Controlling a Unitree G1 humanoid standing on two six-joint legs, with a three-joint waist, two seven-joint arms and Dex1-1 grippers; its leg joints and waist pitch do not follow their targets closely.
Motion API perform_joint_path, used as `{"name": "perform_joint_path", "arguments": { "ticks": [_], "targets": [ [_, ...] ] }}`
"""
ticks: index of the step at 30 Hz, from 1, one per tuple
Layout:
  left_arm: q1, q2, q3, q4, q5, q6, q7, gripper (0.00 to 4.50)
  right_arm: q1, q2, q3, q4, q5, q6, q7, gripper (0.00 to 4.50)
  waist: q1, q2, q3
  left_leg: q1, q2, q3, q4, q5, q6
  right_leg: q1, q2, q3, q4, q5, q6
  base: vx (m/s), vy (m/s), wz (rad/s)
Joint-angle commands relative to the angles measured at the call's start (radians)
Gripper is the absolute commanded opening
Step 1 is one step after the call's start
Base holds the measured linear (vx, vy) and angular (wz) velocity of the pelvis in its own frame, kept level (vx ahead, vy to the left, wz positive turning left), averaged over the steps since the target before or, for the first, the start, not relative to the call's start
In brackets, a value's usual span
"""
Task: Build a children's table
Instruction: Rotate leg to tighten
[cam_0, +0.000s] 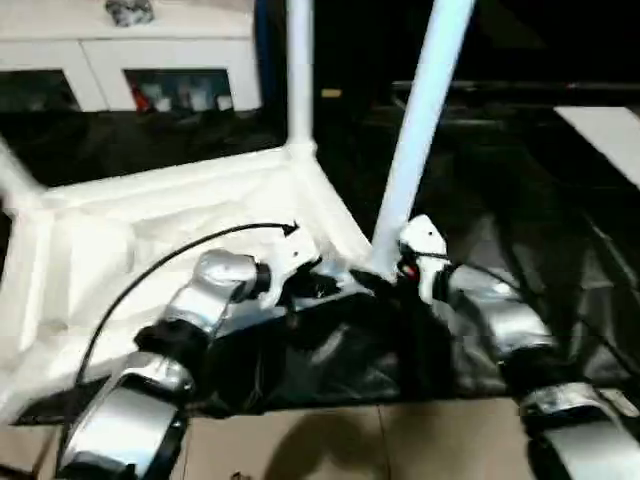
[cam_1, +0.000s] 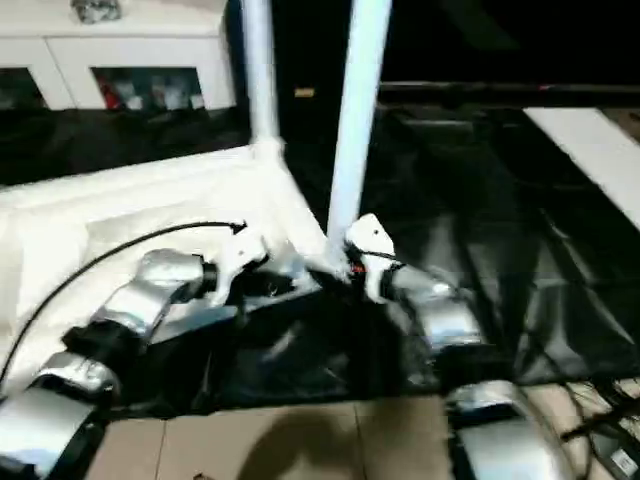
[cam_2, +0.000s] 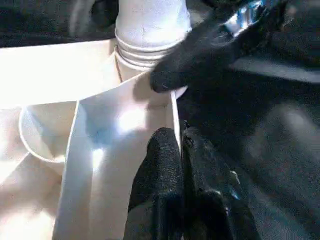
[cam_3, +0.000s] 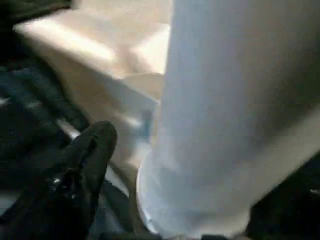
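I'm pinching the white ribbed plastic tabletop's (cam_0: 150, 230) rim with my left gripper (cam_2: 177, 150), fingers nearly closed, steadying it while the right gripper (cam_2: 170, 82) is seating the long white tubular leg (cam_0: 420, 120); its finger spread I cannot tell.

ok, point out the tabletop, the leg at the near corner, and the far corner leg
tabletop (cam_0: 150, 225): left eye view, ribbed underside.
near corner leg (cam_0: 420, 120): left eye view, mid tube.
far corner leg (cam_0: 299, 70): left eye view, mid tube.
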Motion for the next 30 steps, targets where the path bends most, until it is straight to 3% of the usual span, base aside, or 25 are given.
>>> {"name": "perform_joint_path", "arguments": {
  "ticks": [1,4,5,7,9,12,17,21,24,30],
  "targets": [
    [0.032,-0.006,-0.067,0.010,0.017,-0.027,-0.078,0.00,0.003,-0.003,0.038,-0.020,0.009,-0.010,0.086,4.08,0.006,-0.004,-0.063,-0.001,0.017,0.008,-0.039,-0.085,0.126,0.054,-0.041,0.034,-0.037,0.158,-0.300,0.000,0.000,0.00],
    [0.040,0.013,-0.046,-0.001,-0.025,-0.048,-0.156,0.00,-0.006,-0.054,0.045,-0.011,0.009,-0.042,0.204,4.08,0.014,-0.007,-0.066,-0.006,0.016,0.009,-0.031,-0.059,0.145,0.052,-0.042,0.033,-0.029,0.197,-0.312,0.000,0.000,0.00],
    [0.042,0.019,-0.043,-0.008,-0.036,-0.048,-0.177,0.00,-0.007,-0.063,0.049,-0.013,0.012,-0.040,0.228,4.08,0.016,-0.005,-0.061,-0.004,0.019,0.009,-0.034,-0.089,0.145,0.048,-0.043,0.032,-0.034,0.152,-0.315,0.000,0.000,0.00],
    [0.045,0.040,-0.040,-0.026,-0.062,-0.048,-0.245,0.00,-0.006,-0.087,0.069,-0.027,0.026,-0.032,0.310,3.84,0.015,-0.005,-0.056,-0.003,0.023,0.008,-0.042,-0.158,0.120,0.048,-0.045,0.032,-0.043,0.023,-0.306,0.000,0.000,0.00],
    [0.042,0.059,-0.043,-0.024,-0.066,-0.065,-0.288,0.00,-0.010,-0.097,0.085,-0.027,0.024,-0.035,0.351,3.70,0.015,-0.009,-0.052,0.000,0.025,0.007,-0.047,-0.197,0.100,0.046,-0.045,0.034,-0.049,-0.047,-0.293,0.000,0.000,0.00],
    [0.037,0.080,-0.049,-0.015,-0.061,-0.086,-0.322,0.00,-0.015,-0.098,0.092,-0.022,0.023,-0.045,0.377,3.41,0.014,-0.006,-0.049,0.002,0.028,0.006,-0.052,-0.233,0.070,0.041,-0.047,0.037,-0.054,-0.114,-0.275,0.000,0.000,0.00],
    [0.033,0.105,-0.059,-0.004,-0.056,-0.106,-0.364,0.00,-0.020,-0.088,0.097,-0.020,0.030,-0.040,0.426,2.99,0.015,-0.007,-0.051,0.000,0.025,0.006,-0.050,-0.212,0.061,0.042,-0.047,0.038,-0.050,-0.098,-0.270,0.000,0.000,0.00],
    [0.028,0.107,-0.055,0.003,-0.057,-0.107,-0.365,0.00,-0.015,-0.082,0.100,-0.026,0.038,-0.042,0.432,2.75,0.015,-0.007,-0.053,-0.001,0.024,0.006,-0.047,-0.181,0.071,0.043,-0.046,0.037,-0.044,-0.040,-0.284,0.000,0.000,0.00],
    [0.019,0.098,-0.048,0.019,-0.049,-0.092,-0.311,0.00,-0.001,-0.061,0.084,-0.037,0.052,-0.029,0.396,2.69,0.015,-0.004,-0.053,0.000,0.024,0.007,-0.046,-0.189,0.071,0.043,-0.046,0.037,-0.045,-0.046,-0.287,0.000,0.000,0.00],
    [0.001,0.064,-0.047,0.052,-0.008,-0.037,-0.170,0.00,0.012,0.005,0.020,-0.024,0.047,0.009,0.179,2.66,0.014,-0.005,-0.046,0.005,0.024,0.004,-0.057,-0.249,0.024,0.038,-0.050,0.040,-0.059,-0.188,-0.247,0.000,0.000,0.00]
  ]
}}
